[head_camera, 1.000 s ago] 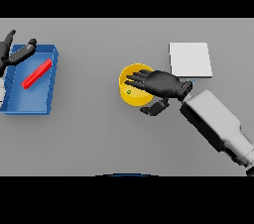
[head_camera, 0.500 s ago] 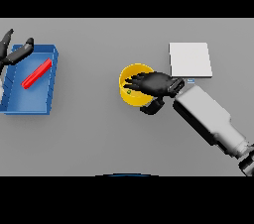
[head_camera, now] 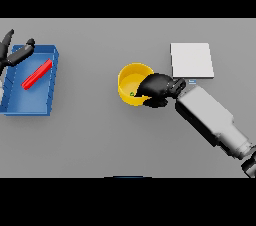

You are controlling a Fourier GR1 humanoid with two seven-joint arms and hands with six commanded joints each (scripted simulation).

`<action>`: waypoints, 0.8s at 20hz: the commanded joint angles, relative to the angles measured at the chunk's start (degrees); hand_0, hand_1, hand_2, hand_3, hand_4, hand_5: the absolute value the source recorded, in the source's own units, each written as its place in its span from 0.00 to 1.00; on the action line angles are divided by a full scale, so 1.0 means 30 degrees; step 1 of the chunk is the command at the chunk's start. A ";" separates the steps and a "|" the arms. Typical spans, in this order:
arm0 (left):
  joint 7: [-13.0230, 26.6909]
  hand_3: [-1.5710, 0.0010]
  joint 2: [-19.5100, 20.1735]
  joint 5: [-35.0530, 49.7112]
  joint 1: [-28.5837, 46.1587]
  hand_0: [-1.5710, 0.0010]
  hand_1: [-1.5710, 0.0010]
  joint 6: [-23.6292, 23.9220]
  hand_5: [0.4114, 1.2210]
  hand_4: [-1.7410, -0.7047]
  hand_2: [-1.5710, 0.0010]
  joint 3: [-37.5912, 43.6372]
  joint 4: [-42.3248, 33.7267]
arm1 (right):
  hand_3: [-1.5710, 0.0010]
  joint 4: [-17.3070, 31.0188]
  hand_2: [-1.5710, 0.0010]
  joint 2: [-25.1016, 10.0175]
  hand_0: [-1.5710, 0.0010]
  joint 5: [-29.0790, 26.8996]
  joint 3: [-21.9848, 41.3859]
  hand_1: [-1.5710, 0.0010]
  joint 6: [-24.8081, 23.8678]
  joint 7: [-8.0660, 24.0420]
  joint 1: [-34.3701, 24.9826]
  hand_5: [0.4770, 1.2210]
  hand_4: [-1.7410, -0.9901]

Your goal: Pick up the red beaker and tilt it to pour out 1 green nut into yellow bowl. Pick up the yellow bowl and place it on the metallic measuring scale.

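Observation:
The yellow bowl [head_camera: 131, 82] stands near the table's middle with a small green nut [head_camera: 132, 93] inside it. My right hand [head_camera: 156, 88] is at the bowl's right rim, its fingers curled over the rim and round the wall. The red beaker [head_camera: 37, 74] lies on its side in the blue tray [head_camera: 27, 106] at the left. My left hand [head_camera: 15, 52] hovers over the tray's far left corner with fingers spread. The metallic scale [head_camera: 191, 60], a pale square plate, lies just beyond and right of the bowl.
The right forearm [head_camera: 210, 120] runs from the lower right across the table toward the bowl. The blue tray takes up the left edge.
My right hand has curled its fingers tighter onto the bowl's right rim and nudged the bowl slightly left, uncovering more of the bowl's inside. The left hand has not moved.

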 commanded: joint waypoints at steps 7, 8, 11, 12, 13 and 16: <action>0.0135 1.00 -0.0205 0.0072 -0.0370 1.00 1.00 -0.0140 0.36 0.92 1.00 -0.0077 0.0180 | 0.24 -0.0800 0.13 -0.0285 0.05 -0.0422 -0.0105 0.05 0.0889 0.0627 -0.0023 0.98 0.04; 0.0112 1.00 -0.0122 -0.0089 -0.0162 1.00 1.00 -0.0062 0.36 0.93 1.00 -0.0166 0.0082 | 0.24 -0.1014 0.12 -0.0462 0.04 -0.0538 -0.0270 0.04 0.1067 0.0630 -0.0225 0.98 0.03; 0.0189 1.00 0.0020 -0.0114 0.0091 1.00 1.00 0.0000 0.36 0.93 1.00 -0.0145 -0.0183 | 0.26 -0.1762 0.08 -0.0995 0.02 -0.0882 -0.0695 0.02 0.1670 0.1073 -0.0360 0.99 0.01; 0.0179 1.00 0.0052 -0.0166 -0.0057 1.00 1.00 -0.0041 0.37 0.94 1.00 -0.0151 -0.0035 | 0.26 -0.2291 0.07 -0.1299 0.02 -0.1173 -0.0980 0.02 0.2126 0.1200 -0.0358 0.99 0.01; 0.0411 1.00 -0.0005 -0.0160 -0.0335 1.00 1.00 -0.0023 0.36 0.94 1.00 -0.0154 -0.0039 | 0.26 -0.2609 0.06 -0.1708 0.01 -0.1279 -0.1161 0.01 0.2312 0.1180 -0.0384 0.99 0.01; 0.0140 1.00 0.0078 0.0181 -0.0282 1.00 1.00 -0.0318 0.36 0.93 1.00 0.0083 0.0214 | 0.23 -0.3927 0.09 -0.2206 0.01 -0.1446 -0.1577 0.01 0.2752 0.2344 -0.0222 1.00 0.00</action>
